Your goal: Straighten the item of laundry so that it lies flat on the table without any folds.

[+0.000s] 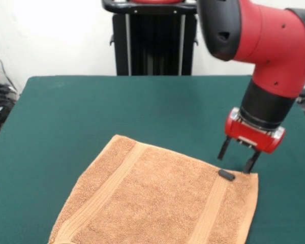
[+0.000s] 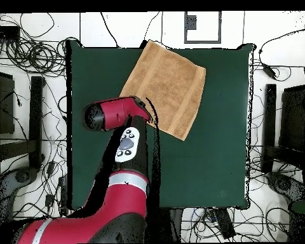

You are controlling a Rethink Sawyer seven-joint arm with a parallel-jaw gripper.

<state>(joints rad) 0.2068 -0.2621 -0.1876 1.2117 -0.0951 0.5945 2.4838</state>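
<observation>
The orange-tan towel [image 1: 157, 203] lies spread on the dark green table [image 1: 91, 112], near its front edge, and the picture's bottom cuts it off. Woven bands run near two of its ends. A small dark tab [image 1: 226, 175] sits at its far right corner. My gripper [image 1: 237, 160] hovers just above that corner, open, with nothing between its fingers. In the overhead view the towel [image 2: 164, 82] lies skewed at the table's [image 2: 225, 133] top edge, and the red arm [image 2: 117, 114] covers its lower left corner and hides the gripper.
Cables [image 2: 28, 54] and dark stands [image 2: 35, 114] ring the table on the floor. Bare green felt [image 2: 206, 171] stretches between the towel and the robot's side.
</observation>
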